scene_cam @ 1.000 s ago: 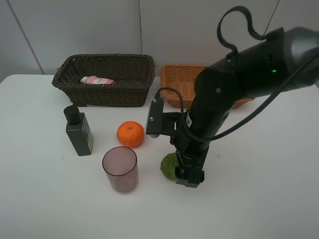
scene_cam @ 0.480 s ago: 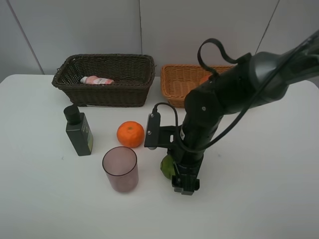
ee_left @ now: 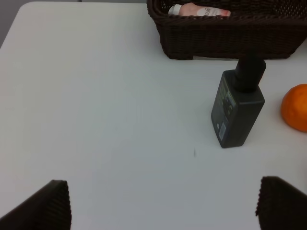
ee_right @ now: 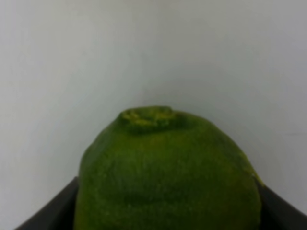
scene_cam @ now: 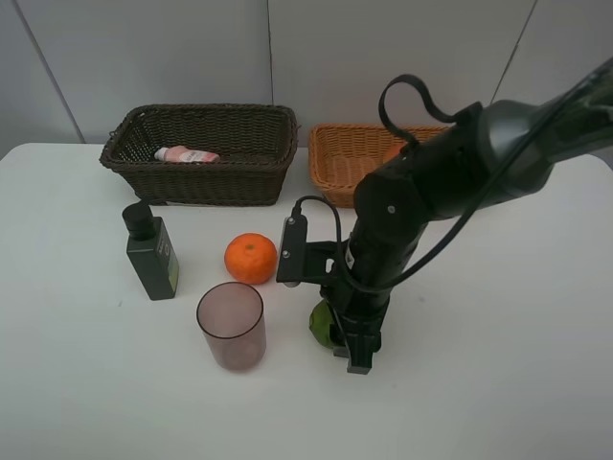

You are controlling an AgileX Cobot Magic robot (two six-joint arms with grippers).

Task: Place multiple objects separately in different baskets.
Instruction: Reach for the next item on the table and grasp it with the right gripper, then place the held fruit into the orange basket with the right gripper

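Exterior high view: the right end effector point(scene_cam: 347, 347) is clamped on the green lime-like fruit point(scene_cam: 320, 324), which sits on the white counter point(scene_cam: 498, 345).
In the right wrist view, dark fingers point(ee_right: 48, 213) press against both sides of that fruit. The translucent purplish plastic cup point(scene_cam: 231, 326) stands near it, the round orange point(scene_cam: 251, 259) lies nearer the baskets, and the dark green black-capped bottle point(scene_cam: 153, 257) stands upright further off. The pink white-capped bottle point(scene_cam: 187, 154) lies inside the dark brown woven wicker basket point(scene_cam: 206, 184). The light orange-tan wicker basket point(scene_cam: 337, 165) sits just beside it, partly hidden by the arm. The left end effector point(ee_left: 165, 205) hovers over the counter with its fingers wide apart, holding nothing.
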